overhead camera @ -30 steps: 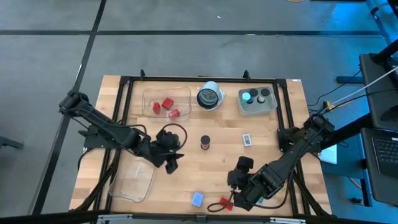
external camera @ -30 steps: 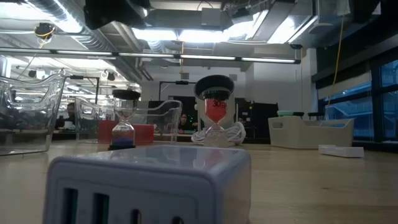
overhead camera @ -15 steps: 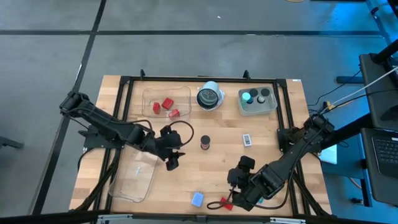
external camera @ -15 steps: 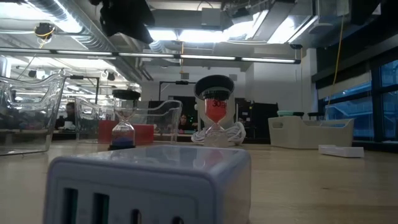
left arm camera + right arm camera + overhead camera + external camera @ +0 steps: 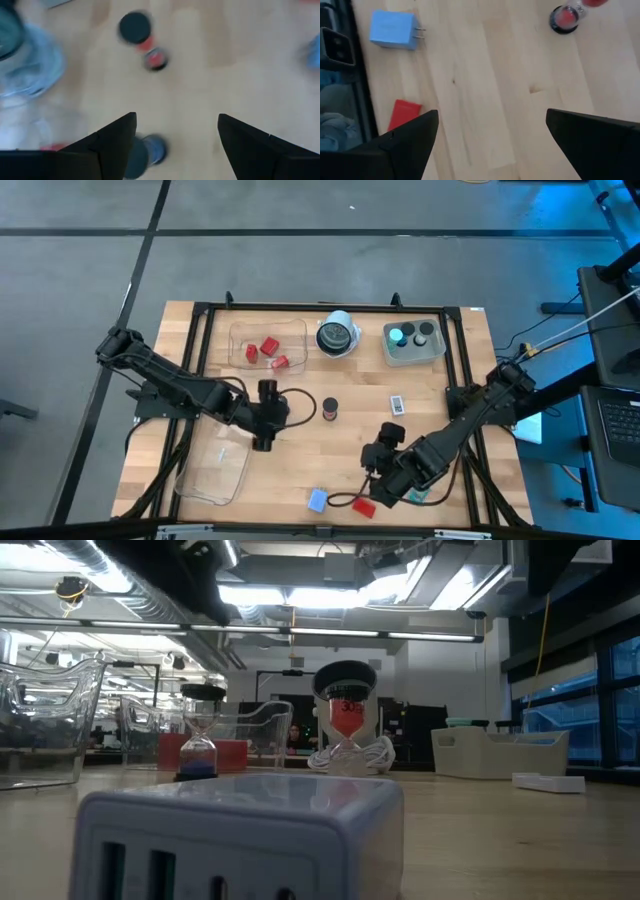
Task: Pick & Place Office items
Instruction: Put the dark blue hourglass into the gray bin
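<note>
The office items lie scattered on the wooden table. A sand timer with red sand (image 5: 329,409) stands mid-table, and one with blue sand (image 5: 197,740) stands to its left. My left gripper (image 5: 176,116) hangs open above the blue timer (image 5: 146,152), clear of it. A blue plug (image 5: 393,30) and a red block (image 5: 404,114) rest flat near the front edge. My right gripper (image 5: 491,114) hovers open over bare wood beside the red block. Red blocks (image 5: 268,346) lie in a clear tray (image 5: 240,340). A teal cap (image 5: 397,336) sits in a grey tray (image 5: 440,352).
A second clear tray (image 5: 215,470) lies at the near left, by my left arm. A round white-rimmed object (image 5: 337,335) stands at the far middle. A small pale rectangle (image 5: 397,405) lies right of the red timer. Bare wood stretches between the two grippers.
My left gripper has rolled about its own long axis above the blue timer, and its fingers have swung a little toward the table's left. The timers, plug and blocks stand as they did.
</note>
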`<state>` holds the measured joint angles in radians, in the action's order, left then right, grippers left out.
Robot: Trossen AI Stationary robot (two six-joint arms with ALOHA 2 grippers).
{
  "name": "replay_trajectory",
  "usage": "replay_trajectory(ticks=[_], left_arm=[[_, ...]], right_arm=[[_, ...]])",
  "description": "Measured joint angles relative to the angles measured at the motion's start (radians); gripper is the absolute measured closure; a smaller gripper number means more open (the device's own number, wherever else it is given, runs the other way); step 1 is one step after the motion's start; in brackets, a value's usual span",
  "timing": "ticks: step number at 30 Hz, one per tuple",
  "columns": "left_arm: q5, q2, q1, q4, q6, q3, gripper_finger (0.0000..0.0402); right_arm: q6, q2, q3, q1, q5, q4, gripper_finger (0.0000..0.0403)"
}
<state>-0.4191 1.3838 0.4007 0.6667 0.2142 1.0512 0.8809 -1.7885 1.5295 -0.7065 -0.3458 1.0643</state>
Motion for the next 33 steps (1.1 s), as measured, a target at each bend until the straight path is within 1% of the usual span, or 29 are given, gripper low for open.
replay_trajectory(ticks=[2,5,12,18,26,31,33], left_arm=[[-0.041,0.0,-0.005,0.044,0.004,0.0,0.0123],[-0.045,0.0,-0.025,0.075,0.048,0.0,0.0123],[0.063,-0.001,-0.092,0.071,0.07,-0.021,0.0123],[0.081,-0.001,-0.134,0.062,0.045,-0.076,0.0123],[0.102,-0.001,-0.176,0.034,0.035,-0.113,0.0123],[0.188,0.0,-0.206,-0.054,0.017,-0.159,0.0123],[0.197,0.0,-0.216,-0.063,0.009,-0.166,0.0123]], right_arm=[[-0.003,0.0,0.0,0.011,-0.001,0.007,0.0031],[-0.006,0.0,0.0,0.023,-0.001,0.021,0.0031],[-0.026,0.0,0.0,0.036,-0.001,0.028,0.0031],[-0.026,0.0,0.0,0.036,0.02,0.028,0.0031],[-0.025,0.0,0.0,0.036,0.033,0.028,0.003],[-0.025,0.0,0.0,0.036,0.033,0.028,0.003],[-0.025,0.0,0.0,0.036,0.033,0.028,0.003]])
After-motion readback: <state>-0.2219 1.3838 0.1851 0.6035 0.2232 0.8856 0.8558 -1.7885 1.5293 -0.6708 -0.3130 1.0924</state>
